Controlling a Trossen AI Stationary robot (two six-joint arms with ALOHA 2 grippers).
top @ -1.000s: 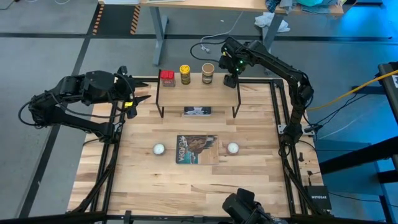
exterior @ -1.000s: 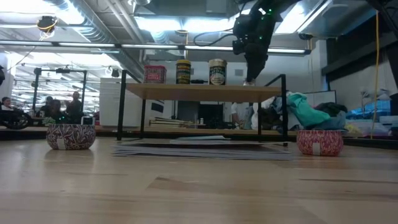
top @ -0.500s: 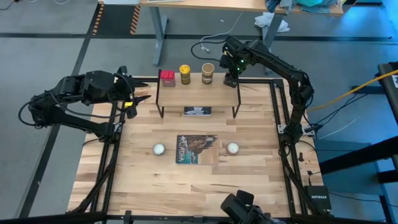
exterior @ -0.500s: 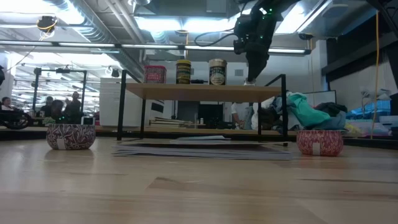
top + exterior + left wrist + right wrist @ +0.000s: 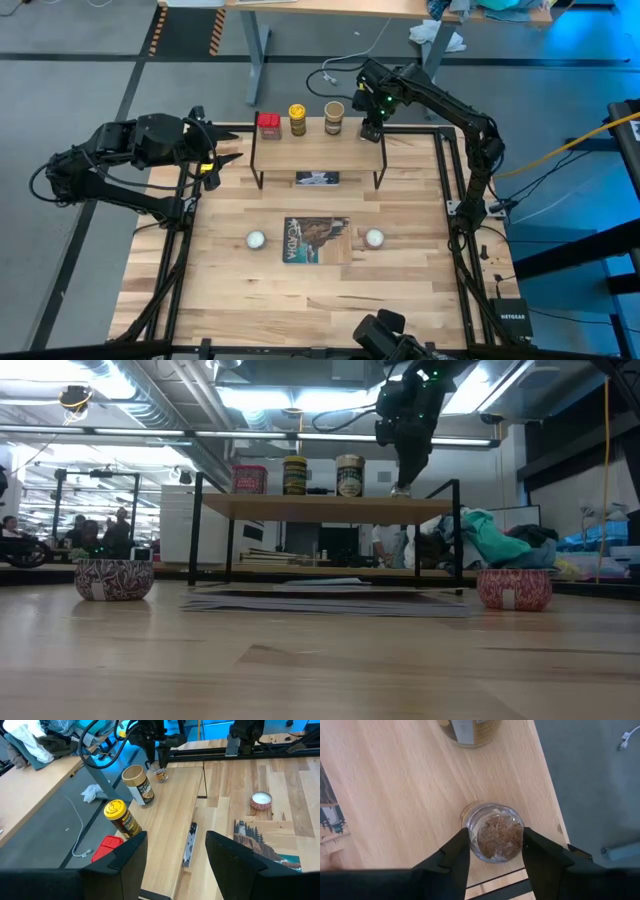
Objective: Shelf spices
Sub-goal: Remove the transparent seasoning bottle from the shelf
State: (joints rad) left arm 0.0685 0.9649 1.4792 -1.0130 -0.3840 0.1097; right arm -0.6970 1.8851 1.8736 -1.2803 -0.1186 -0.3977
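**Last jar being picked up from the shelf**

We are closing on the final spice to pick it up. Three containers are already standing in a row on the shelf: the red square tin at its 9 o'clock end, then the dark yellow-lidded jar, then the wider tan jar. Our right gripper is hanging over the shelf's 3 o'clock end with the tiny brownish jar sitting upright between its fingers, near the board's edge. The jaws are standing partly open, their pads flanking the glass; we cannot tell whether they are pressing it or just clear of it. We judge the next move calls for a straight lift without tipping the jar. Our left gripper is waiting off the table's 9 o'clock side, jaws apart and empty.
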